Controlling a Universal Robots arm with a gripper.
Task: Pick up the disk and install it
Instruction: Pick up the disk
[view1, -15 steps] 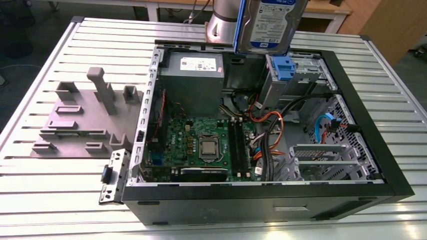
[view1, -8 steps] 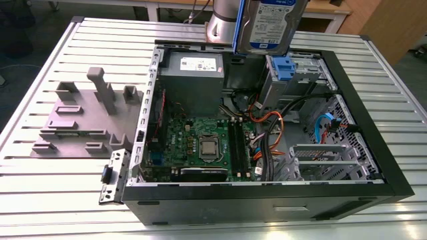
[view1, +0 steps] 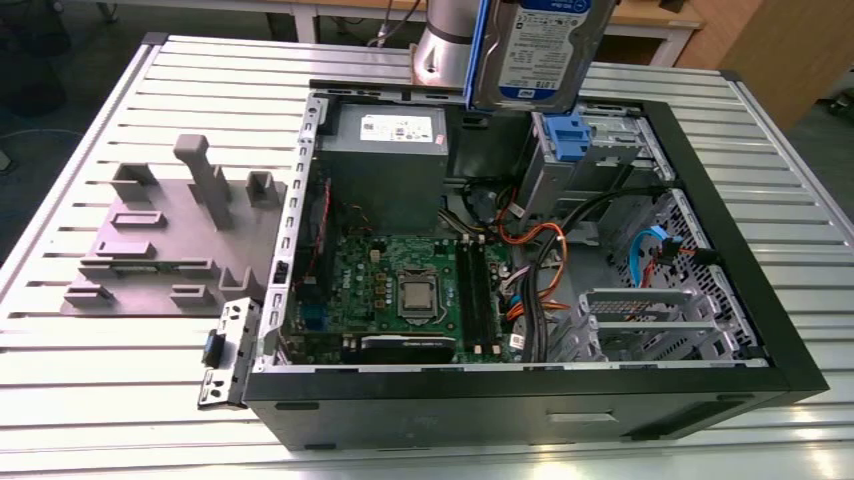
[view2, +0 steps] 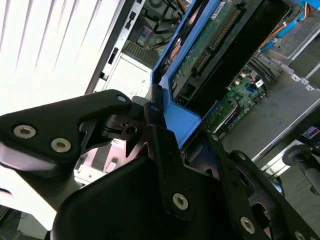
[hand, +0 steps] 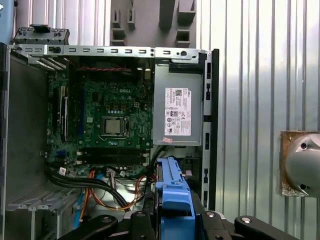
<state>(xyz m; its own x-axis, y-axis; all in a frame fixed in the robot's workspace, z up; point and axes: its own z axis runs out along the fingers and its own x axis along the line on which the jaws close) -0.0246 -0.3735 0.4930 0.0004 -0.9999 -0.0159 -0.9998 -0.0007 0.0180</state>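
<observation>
My jaws are closed on the disk (view2: 215, 42). In the second wrist view they pinch its blue end tab (view2: 182, 122) from both sides, and in the first wrist view the same blue plastic sits between the black linkages. The disk is off the table (view1: 107, 380) and in the air. In the exterior view it hangs upright at the upper middle of the frame, label toward the camera, with one blue side rail (view1: 474, 60) showing along its left edge. It is above the far rim of the open computer case (view1: 727, 260).

From here I judge the disk to be stiff and dense for its size. The metal shell looks smooth and probably slippery. The green circuit board and connector on its underside are exposed and fragile, so I would keep the jaws off that face. The blue plastic end looks like the right place to hold it, though plastic gives a little. With the weight hanging from one end, the body could swing or pivot if I move sharply. It would not take a knock well either.

Just below the disk in the exterior view, a second blue caddy (view1: 567, 135) sits in the drive bay. The grey power supply box (view1: 387, 150) is to its left and the motherboard (view1: 400, 285) is lower down. Orange cables (view1: 541, 245) loop between the two. A grey moulded fixture (view1: 160, 235) rests on the table at the left of the frame.
</observation>
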